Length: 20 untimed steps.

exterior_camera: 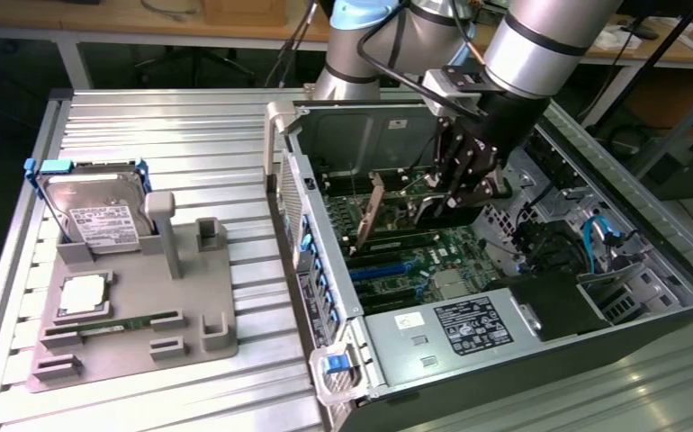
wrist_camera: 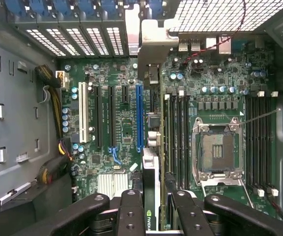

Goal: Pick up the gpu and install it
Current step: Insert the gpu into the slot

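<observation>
Black gripper (wrist_camera: 151,209) fingers (wrist_camera: 130,211) sit closest in the wrist view, closed part-way on the top edge of the gpu (wrist_camera: 150,167), which stands on edge between them. Seen edge-on from there, the card is a thin pale strip with a small green logo near the fingers, and its silver metal end bracket (wrist_camera: 150,54) runs up to the slotted rear wall of the computer case (wrist_camera: 14,123). It hangs just beside the long blue expansion slot (wrist_camera: 140,115) on the green motherboard (wrist_camera: 122,132); whether its lower edge touches the board I cannot tell. From the exterior view the gpu (exterior_camera: 371,211) shows as a dark card held upright inside the open case (exterior_camera: 634,270), with the gripper (exterior_camera: 461,184) reaching down from the silver robot arm (exterior_camera: 539,45) over the middle of the motherboard (exterior_camera: 413,256). The case lies on its side along the exterior view's right half of the ribbed metal tabletop (exterior_camera: 142,126). Toward the tabletop's other side stands a grey parts holder (exterior_camera: 142,315), carrying a silver hard drive (exterior_camera: 97,211) with a white label in blue rails at its far end, a processor chip (exterior_camera: 83,295) lying flat, and a narrow green memory stick (exterior_camera: 124,324) near its front edge.
</observation>
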Each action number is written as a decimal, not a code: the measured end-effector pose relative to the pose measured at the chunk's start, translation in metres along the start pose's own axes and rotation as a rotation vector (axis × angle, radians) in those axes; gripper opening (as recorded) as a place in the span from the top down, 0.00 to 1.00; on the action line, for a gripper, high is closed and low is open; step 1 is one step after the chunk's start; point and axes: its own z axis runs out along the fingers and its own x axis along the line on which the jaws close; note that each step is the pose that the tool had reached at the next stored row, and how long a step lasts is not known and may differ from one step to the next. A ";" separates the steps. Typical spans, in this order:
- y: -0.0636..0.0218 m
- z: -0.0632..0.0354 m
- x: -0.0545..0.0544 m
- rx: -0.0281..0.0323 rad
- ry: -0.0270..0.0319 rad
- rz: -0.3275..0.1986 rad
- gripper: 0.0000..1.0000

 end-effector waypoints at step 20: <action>-0.0005 0.0075 0.000 -0.0001 0.0005 -0.004 0.73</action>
